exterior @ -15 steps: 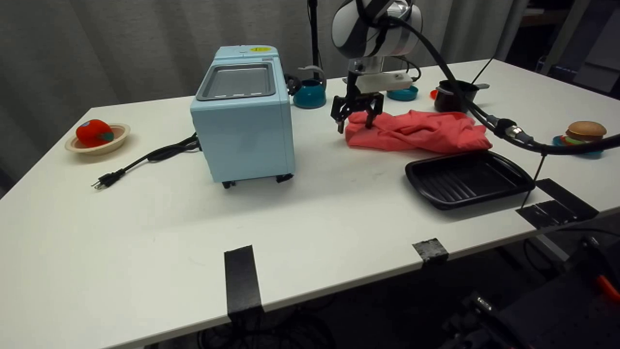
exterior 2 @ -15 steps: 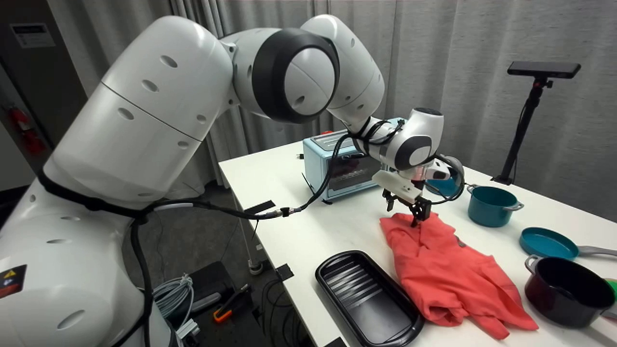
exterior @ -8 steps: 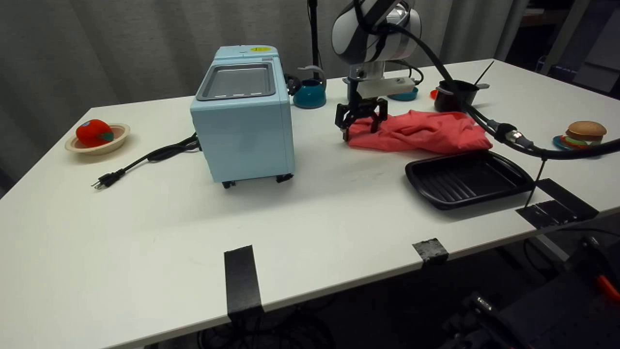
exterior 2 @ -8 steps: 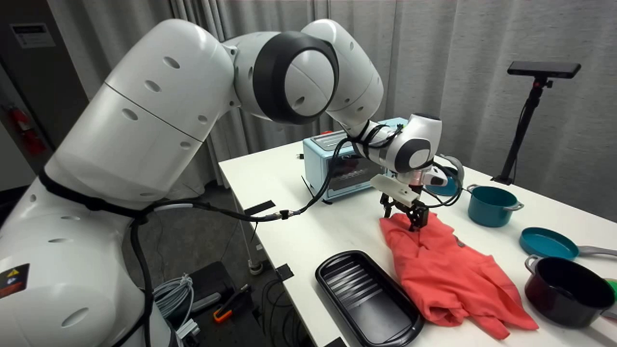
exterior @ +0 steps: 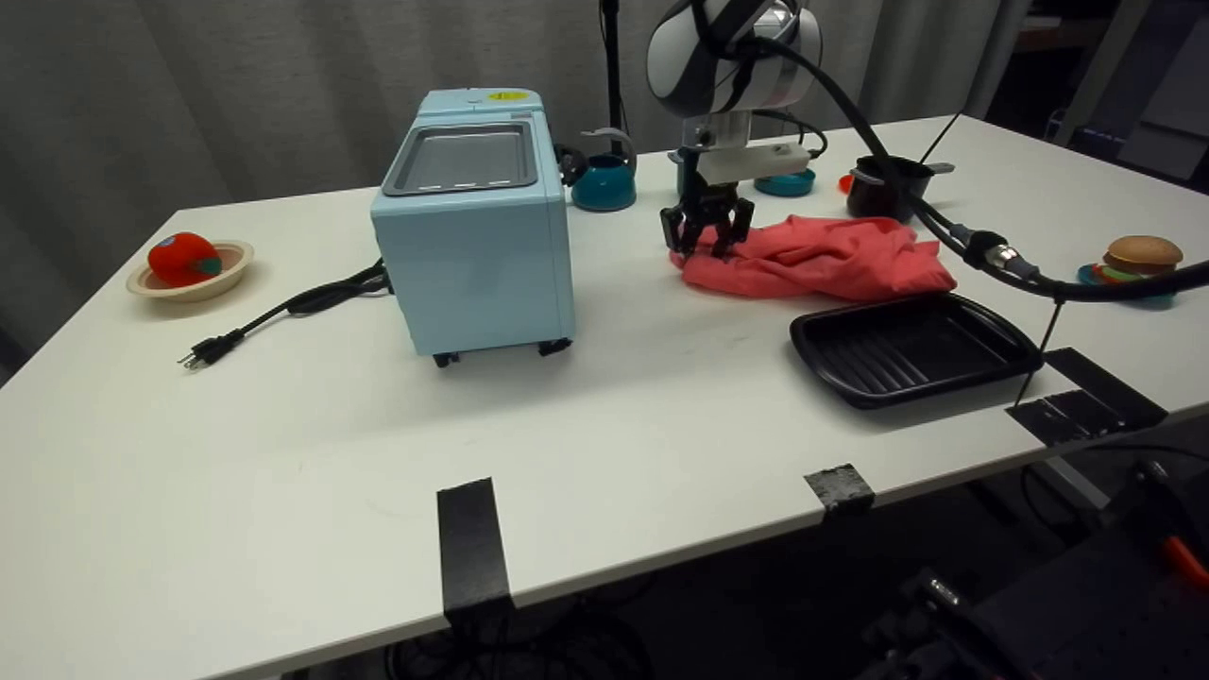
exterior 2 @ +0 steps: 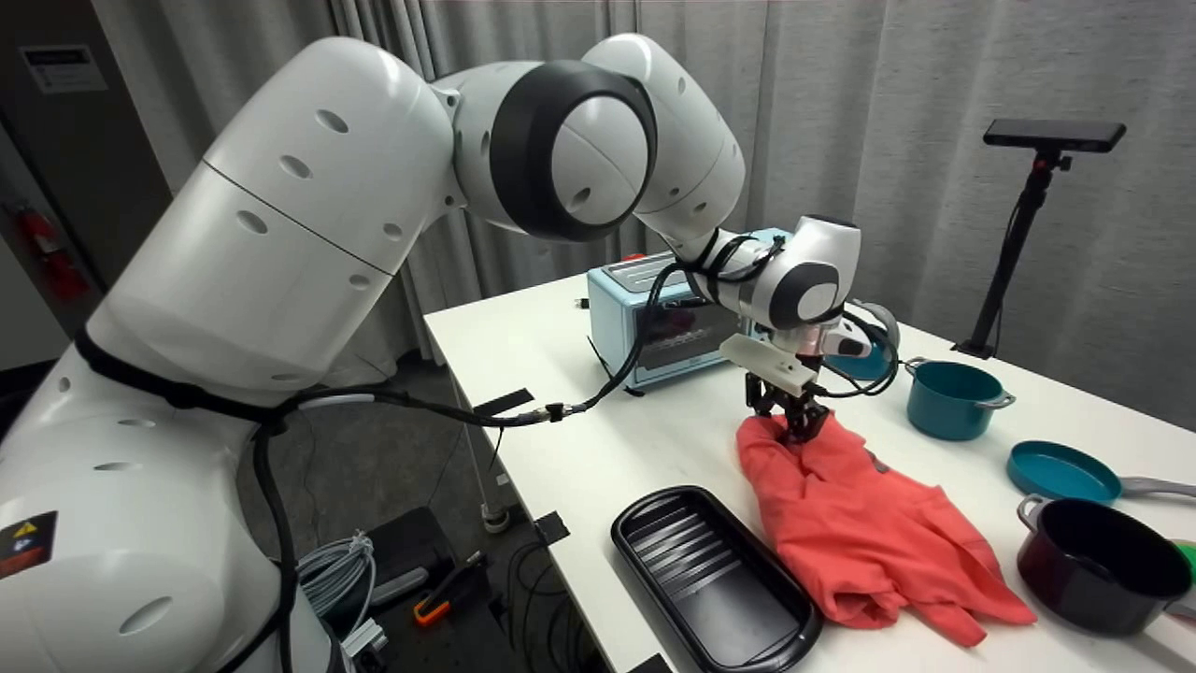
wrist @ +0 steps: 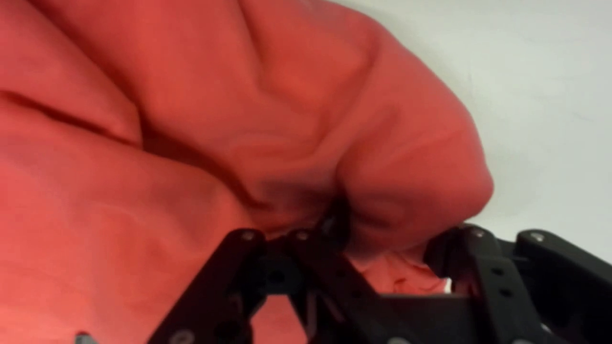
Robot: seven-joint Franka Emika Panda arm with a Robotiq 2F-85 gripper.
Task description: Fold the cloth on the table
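In an exterior view, the end effector [exterior: 706, 251] points down onto one end of the red cloth [exterior: 841, 250], which lies crumpled on the white desk [exterior: 312, 453]. A black tray [exterior: 930, 345] sits just beside the cloth, toward the desk's near edge, and a light blue toaster oven [exterior: 486, 264] stands to the left of both. Farther left, a bowl [exterior: 191, 293] holds a round red thing [exterior: 179, 260]; at far right is a hamburger [exterior: 1143, 250]. In an exterior view, the arm [exterior 2: 308, 206] reaches over the desk to the cloth's far end, with the tray along one side and a teal pot [exterior 2: 948, 407], a teal skillet [exterior 2: 1060, 470] and a dark pot [exterior 2: 1074, 589] beyond the other. In the wrist view, the cloth spreads across most of the space, deeply creased, with the desk at upper right. The fingers [wrist: 338, 222] stand partway apart, one sunk into a fold, the other by the rounded edge, with cloth bunched between them; whether they grip it, I cannot tell.
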